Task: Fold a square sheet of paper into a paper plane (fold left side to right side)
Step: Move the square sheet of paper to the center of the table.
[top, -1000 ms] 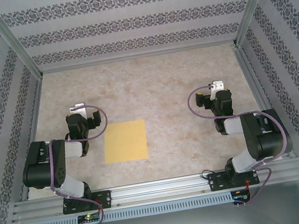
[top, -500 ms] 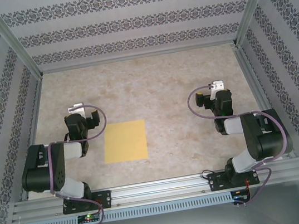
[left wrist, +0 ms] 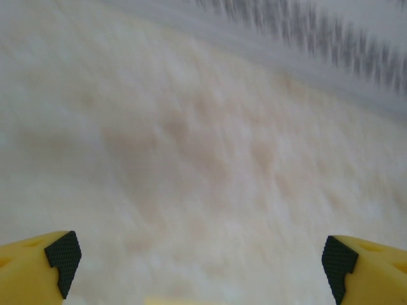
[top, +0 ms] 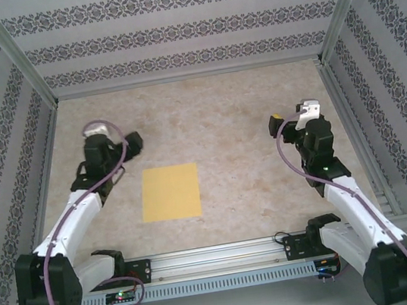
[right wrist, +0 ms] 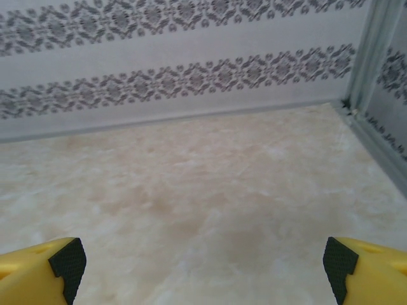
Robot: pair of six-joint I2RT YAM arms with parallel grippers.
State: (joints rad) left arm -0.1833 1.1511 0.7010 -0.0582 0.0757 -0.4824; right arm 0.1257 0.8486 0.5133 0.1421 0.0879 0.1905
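Observation:
The square sheet of paper (top: 169, 192) lies flat and unfolded on the beige marbled floor, near the front middle. My left gripper (top: 132, 142) hovers beyond the sheet's far left corner, apart from it. In the left wrist view that gripper (left wrist: 198, 257) is open, its yellow fingers (left wrist: 38, 264) wide apart over blurred floor, with a thin yellow sliver at the bottom edge. My right gripper (top: 275, 123) is far to the right of the sheet. In its wrist view it (right wrist: 203, 262) is open with nothing between the fingers (right wrist: 44, 267).
Patterned walls (top: 185, 29) and metal corner posts (right wrist: 372, 57) close in the floor on three sides. An aluminium rail (top: 219, 257) with the arm bases runs along the near edge. Bare floor (top: 205, 114) stretches beyond the sheet and between the arms.
Both arms have unfolded from their tucked pose and stretched out, carrying the grippers farther from the bases. The left wrist view is blurred by motion. The sheet has not moved.

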